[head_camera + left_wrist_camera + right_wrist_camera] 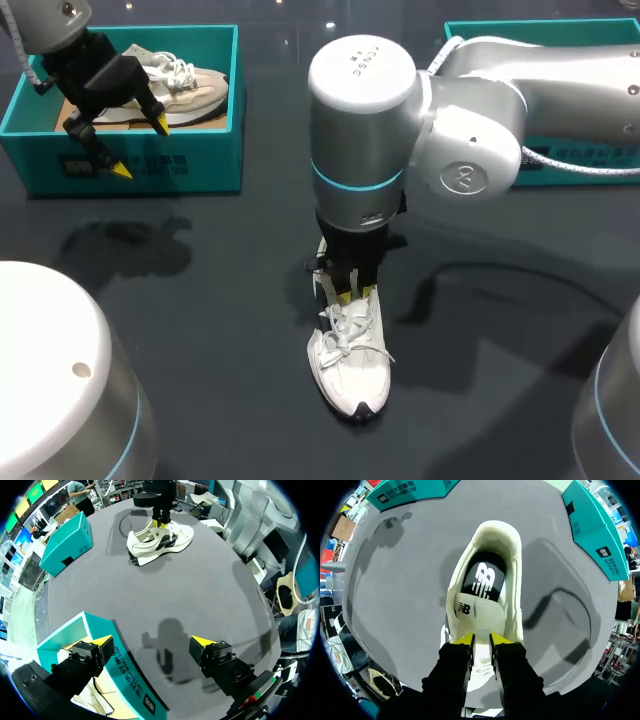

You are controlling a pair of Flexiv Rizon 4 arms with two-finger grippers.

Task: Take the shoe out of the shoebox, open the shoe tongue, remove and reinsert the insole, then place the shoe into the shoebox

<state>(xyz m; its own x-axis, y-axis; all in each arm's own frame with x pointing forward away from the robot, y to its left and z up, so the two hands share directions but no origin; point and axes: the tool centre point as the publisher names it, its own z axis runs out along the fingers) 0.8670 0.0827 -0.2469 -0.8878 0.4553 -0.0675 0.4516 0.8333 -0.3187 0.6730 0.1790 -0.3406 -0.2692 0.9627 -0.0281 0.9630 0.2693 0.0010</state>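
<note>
Right gripper pinches the tongue of the white sneaker, which stands on the table directly under it, heel opening ahead of its fingers. Left gripper is spread wide, hovering near the teal shoebox front wall

A shoe lies centred on the tabletop, its tongue gripped in the right end effector; the left end effector hovers near the far-left shoebox wall.
</note>
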